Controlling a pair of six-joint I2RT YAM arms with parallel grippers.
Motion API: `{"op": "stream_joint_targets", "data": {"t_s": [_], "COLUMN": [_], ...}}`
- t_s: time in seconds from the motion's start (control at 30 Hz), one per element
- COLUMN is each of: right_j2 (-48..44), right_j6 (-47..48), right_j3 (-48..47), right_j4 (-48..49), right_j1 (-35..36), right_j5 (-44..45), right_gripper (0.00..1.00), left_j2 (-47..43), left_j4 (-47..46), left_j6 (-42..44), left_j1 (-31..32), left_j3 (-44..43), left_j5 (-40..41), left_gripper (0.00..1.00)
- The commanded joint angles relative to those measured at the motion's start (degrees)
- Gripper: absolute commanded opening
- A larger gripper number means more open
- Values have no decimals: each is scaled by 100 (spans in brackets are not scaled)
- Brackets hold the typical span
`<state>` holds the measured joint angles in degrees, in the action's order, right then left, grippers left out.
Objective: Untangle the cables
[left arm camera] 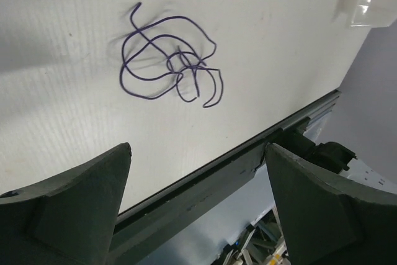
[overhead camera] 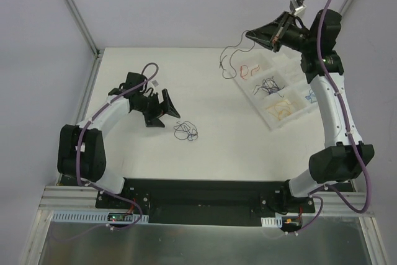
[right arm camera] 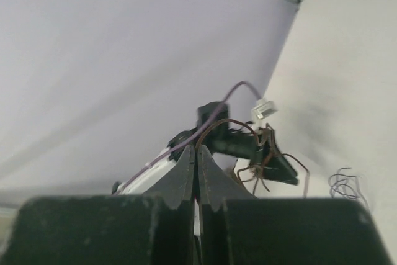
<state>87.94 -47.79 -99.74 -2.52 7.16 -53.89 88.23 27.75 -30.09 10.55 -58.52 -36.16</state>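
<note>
A tangle of thin purple cable (overhead camera: 186, 131) lies on the white table; it also shows in the left wrist view (left arm camera: 170, 60). My left gripper (overhead camera: 170, 120) is open and empty just to the left of it, and the left wrist view shows the jaws wide apart (left arm camera: 197, 150) short of the tangle. My right gripper (overhead camera: 253, 35) is raised high at the back right, shut on a thin brown wire (overhead camera: 228, 60) that dangles down toward the table. In the right wrist view the jaws (right arm camera: 196, 149) pinch that brown wire (right arm camera: 239, 123), which hangs in a loose tangle.
A clear compartment tray (overhead camera: 271, 120) sits at the right, holding red (overhead camera: 248, 70), dark blue (overhead camera: 269, 85), tan (overhead camera: 280, 108) and light blue (overhead camera: 309, 95) cables in separate compartments. The black base rail (overhead camera: 198, 193) runs along the near edge.
</note>
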Motion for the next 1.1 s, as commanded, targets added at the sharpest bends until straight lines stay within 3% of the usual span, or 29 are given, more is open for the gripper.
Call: {"op": "stream_joint_targets", "data": {"t_s": [0.0,0.13,0.47,0.67,1.07], "right_j2": [64,775,3148,3773,4670], "right_j6": [358,341,735,964,1132], "right_j3": [34,-536,-2698,-2778,-2954], "right_j4": [-486,-767,-1259,-1172,-925], "right_j1": [-626,-1145,-1797,-1911,-2043], "right_j5": [431,721,2179,3015,3675], "right_gripper": [0,0,0,0,0], "left_j2": [-411,-333,546,907,1338], "left_j4": [126,134,960,1637,2323], "left_j6": [-243,-235,1039,1724,2384], "left_j1": [149,474,545,545,343], "left_j3": [-326,-546,-1617,-2198,-2691], "left_j5": [-251,-260,-190,56,320], "left_gripper": [89,89,89,89,89]}}
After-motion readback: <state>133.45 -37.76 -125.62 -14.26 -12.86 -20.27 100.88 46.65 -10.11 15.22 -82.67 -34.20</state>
